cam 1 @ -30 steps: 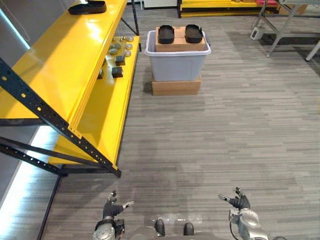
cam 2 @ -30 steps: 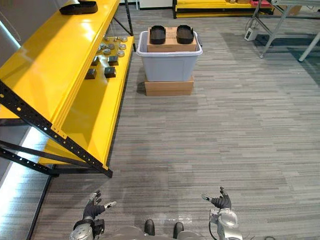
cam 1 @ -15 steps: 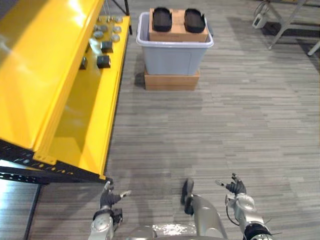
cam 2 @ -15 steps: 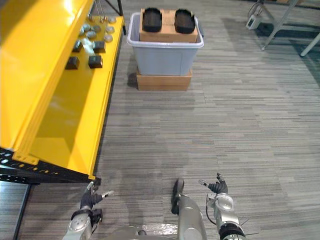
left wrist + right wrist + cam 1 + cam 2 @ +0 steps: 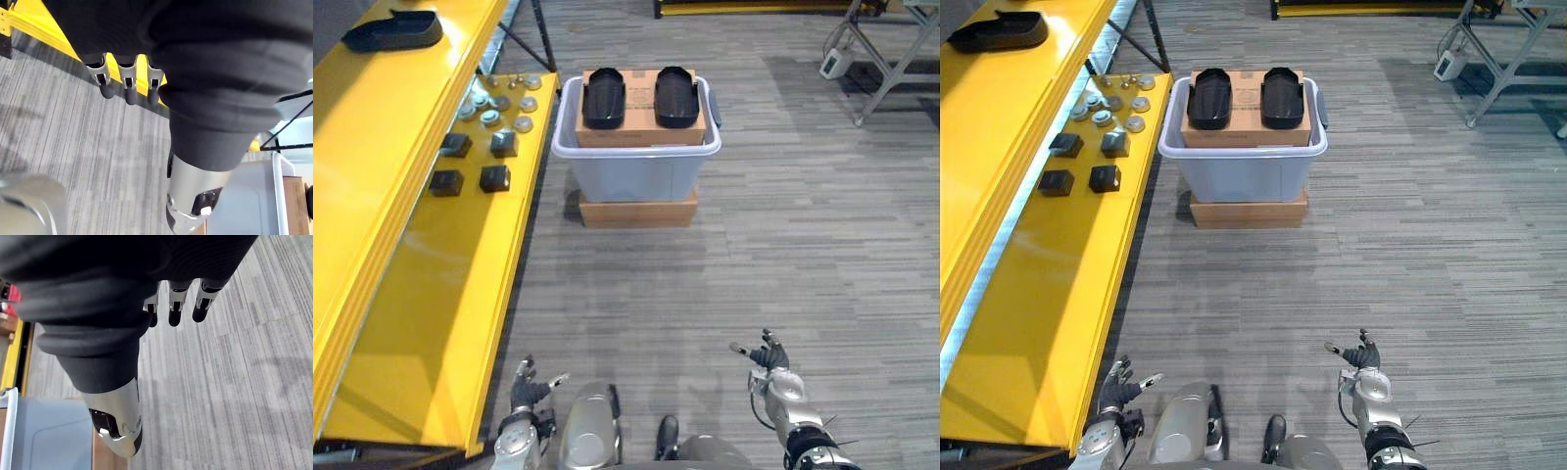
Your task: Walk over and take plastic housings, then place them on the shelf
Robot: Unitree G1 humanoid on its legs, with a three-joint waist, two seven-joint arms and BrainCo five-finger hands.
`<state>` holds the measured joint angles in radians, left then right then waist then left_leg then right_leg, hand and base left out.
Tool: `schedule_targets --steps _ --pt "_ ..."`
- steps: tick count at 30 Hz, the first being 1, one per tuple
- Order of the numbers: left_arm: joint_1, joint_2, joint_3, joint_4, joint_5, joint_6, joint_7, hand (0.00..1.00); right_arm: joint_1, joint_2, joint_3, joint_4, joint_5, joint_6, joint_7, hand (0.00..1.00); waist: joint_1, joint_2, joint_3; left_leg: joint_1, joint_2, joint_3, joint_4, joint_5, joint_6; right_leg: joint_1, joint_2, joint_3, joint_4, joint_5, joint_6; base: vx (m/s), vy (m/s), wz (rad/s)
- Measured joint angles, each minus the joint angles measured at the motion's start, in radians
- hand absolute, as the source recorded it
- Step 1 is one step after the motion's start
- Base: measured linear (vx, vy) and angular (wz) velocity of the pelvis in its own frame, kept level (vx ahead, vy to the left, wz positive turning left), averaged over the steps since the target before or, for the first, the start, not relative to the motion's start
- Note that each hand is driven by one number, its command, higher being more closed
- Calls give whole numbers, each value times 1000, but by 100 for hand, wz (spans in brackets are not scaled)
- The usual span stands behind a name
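In grey bin (image 5: pixel 636 181): box (image 5: pixel 639 129), two housings (image 5: pixel 604 98) atop; left robot hand (image 5: pixel 525 387), right robot hand (image 5: pixel 769 358) relaxed.

Grey striped floor (image 5: pixel 822 245) runs across the room. A yellow shelf (image 5: pixel 421 313) lines the left side, its top glossy with light. At the far right stands a grey metal frame (image 5: pixel 890 73), perhaps a table's legs.
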<state>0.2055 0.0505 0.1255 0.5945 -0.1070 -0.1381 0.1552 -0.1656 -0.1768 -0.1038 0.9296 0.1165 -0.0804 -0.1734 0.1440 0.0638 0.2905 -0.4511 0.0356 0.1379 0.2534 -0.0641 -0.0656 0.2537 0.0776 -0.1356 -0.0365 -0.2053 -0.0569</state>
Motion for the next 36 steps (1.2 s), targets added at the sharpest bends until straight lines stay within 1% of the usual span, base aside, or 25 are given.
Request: schedule_targets --steps 1,2,3,5,6,7,8,9,10,12,15,17,18,19,20,21,22,23,24,25,27,30,31,32,36 --pt "2 -3 4 8 0 5 0 0 9 14 0 2 0 0 1 0 10 -20 -6 17 -23 6 12 98 99 41 -23 1 0 -29 29 494 155 -6" --pt "1 -11 13 6 0 4 0 0 18 25 -1 -3 0 0 0 0 10 -47 -18 22 -47 13 11 130 145 48 -47 -6 14 -39 45 689 182 7" --pt "-2 -24 18 5 0 5 0 0 32 37 -11 -12 -1 -1 1 0 11 -73 -26 22 -65 26 41 114 182 26 -75 -7 93 -51 66 576 145 12" --pt "-4 -34 17 5 0 5 -1 0 43 56 -39 -12 -3 -1 2 0 12 -88 -26 62 -82 31 77 50 193 -32 -110 -1 313 -60 99 708 211 7" --pt "-3 -27 11 7 0 11 0 0 67 67 -55 -12 -6 -1 1 0 3 -90 -27 138 -106 13 99 -10 209 -129 -149 3 641 9 211 712 229 21" --pt "-6 -21 3 7 0 11 0 0 78 70 -56 -14 -6 -1 1 0 -3 -90 -27 173 -117 4 102 -32 211 -172 -167 3 780 41 224 597 185 42" --pt "-12 -10 -6 7 -1 12 1 0 93 73 -54 -14 -6 -1 2 0 -16 -90 -27 226 -128 -5 100 -52 213 -232 -195 0 952 49 214 585 148 65" --pt "-20 -6 -14 4 -1 12 2 0 123 84 -54 -39 -8 0 2 0 -31 -88 -28 320 -147 -49 66 -73 214 -330 -220 -19 1115 30 179 565 123 72" --pt "-28 -5 -15 4 -1 12 2 0 138 89 -54 -60 -8 0 2 0 -42 -88 -28 354 -149 -66 45 -76 214 -367 -224 -37 1134 21 163 626 114 89" --pt "-49 8 -15 3 0 12 3 0 171 110 -54 -105 -9 -3 2 0 -66 -88 -29 441 -147 -124 -10 -87 211 -469 -244 -86 1078 -12 115 414 35 80" --pt "-52 6 -16 11 0 12 3 0 186 132 -55 -114 -8 -3 2 0 -76 -92 -32 558 -140 -173 -68 -112 182 -543 -244 -116 726 -11 117 449 -43 60" --pt "-46 6 -14 32 1 11 4 0 194 133 -55 -93 -9 -3 2 0 -78 -95 -47 615 -134 -199 -89 -170 160 -539 -209 -81 403 82 127 442 -116 63" --pt "-42 11 -14 38 2 11 5 0 193 135 -55 -82 -10 -1 2 0 -75 -104 -53 626 -134 -207 -86 -188 157 -539 -203 -72 357 118 119 556 -228 61" --pt "-27 15 -13 43 4 11 5 0 196 146 -55 -64 -10 3 2 0 -75 -122 -69 632 -134 -223 -61 -225 120 -537 -186 -51 313 186 90 612 -298 73" --pt "-9 14 0 47 4 12 9 0 203 148 -56 -60 -10 3 2 0 -83 -120 -85 632 -110 -239 -17 -263 86 -516 -174 -60 308 275 42 630 -309 68" --pt "-7 9 4 46 4 14 12 0 203 146 -62 -60 -9 4 1 0 -78 -105 -93 620 -89 -243 29 -273 69 -508 -158 -88 311 265 31 524 -272 64" --pt "-10 -12 5 41 4 13 21 0 211 148 -63 -78 -9 3 1 0 -76 -89 -99 540 -58 -217 206 -278 51 -478 -134 -121 286 242 16 489 -247 39" --pt "-9 -30 14 42 4 13 21 0 210 146 -62 -106 -8 0 1 0 -75 -61 -97 435 -12 -167 445 -252 3 -426 -96 -139 236 235 4 465 -245 31" --pt "-7 -41 16 42 4 13 20 0 206 147 -59 -115 -7 0 0 0 -69 -52 -96 386 27 -142 539 -261 -3 -399 -78 -140 215 231 -3 423 -194 8" --pt "-4 -51 14 46 4 16 20 0 195 155 -54 -122 -5 0 1 0 -67 -51 -96 340 78 -98 624 -272 12 -345 -59 -141 187 222 -15 373 -143 -7" --pt "-10 -64 -6 48 4 17 18 0 189 156 -59 -131 1 -14 0 0 -67 -60 -95 311 103 -80 572 -274 13 -285 -63 -135 159 221 -16 321 -93 -8" --pt "-20 -75 -9 49 4 15 18 0 182 147 -89 -130 10 -25 -3 0 -58 -51 -99 293 103 -140 278 -256 -6 -256 -77 -101 129 217 -4 206 47 -39" --pt "-29 -76 -9 58 4 14 19 0 187 143 -99 -129 11 -25 -4 0 -57 -41 -103 291 103 -168 176 -210 -20 -256 -75 -97 120 210 14 178 159 -50" --pt "-50 -77 -12 89 3 14 19 0 197 129 -116 -123 11 -24 -7 0 -56 -20 -104 292 122 -187 122 -101 -25 -253 -64 -82 118 205 32 117 161 -34" --pt "-61 -50 -41 110 3 14 19 0 256 166 -124 -122 12 -19 -19 0 -54 -65 -121 335 82 -138 66 -96 -12 -240 -115 -52 103 204 77 79 143 -16"
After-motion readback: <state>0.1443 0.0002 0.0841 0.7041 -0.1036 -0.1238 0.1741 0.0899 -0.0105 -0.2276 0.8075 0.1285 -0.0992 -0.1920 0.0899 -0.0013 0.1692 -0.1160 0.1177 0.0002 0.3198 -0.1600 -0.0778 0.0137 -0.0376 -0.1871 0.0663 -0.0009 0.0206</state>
